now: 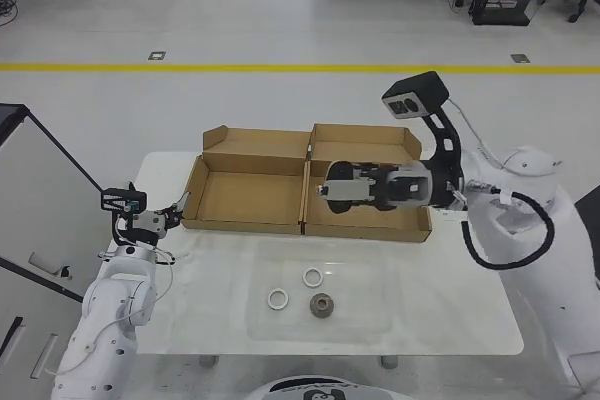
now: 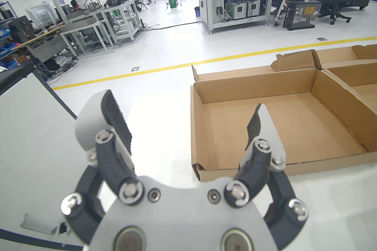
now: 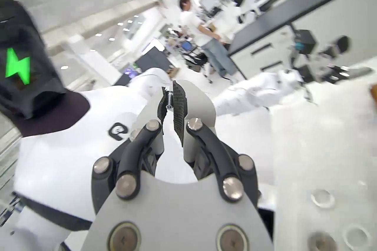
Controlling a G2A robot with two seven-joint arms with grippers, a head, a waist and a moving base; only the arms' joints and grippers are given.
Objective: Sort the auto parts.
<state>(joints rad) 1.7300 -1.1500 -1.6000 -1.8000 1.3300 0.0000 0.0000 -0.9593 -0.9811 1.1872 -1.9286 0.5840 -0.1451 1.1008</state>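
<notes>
1. right tool (image 3: 169, 96) is pinched narrow on a small threaded metal part (image 3: 168, 101), above the right cardboard box (image 1: 370, 226).
2. left tool (image 2: 184, 106) is spread wide with nothing in it, beside the left cardboard box (image 2: 294, 128), near the tabletop (image 1: 450, 320) edge.
3. a white ring (image 1: 312, 277), a second white ring (image 1: 278, 298) and a dark round part (image 1: 322, 306) lie together in a clear tray in front of the boxes.

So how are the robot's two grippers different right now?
The left gripper has its jaws wide open and empty; the right gripper has its jaws shut on a small threaded metal part. The left gripper sits beside the left box; the right gripper is over the right box. Both are built alike.
</notes>
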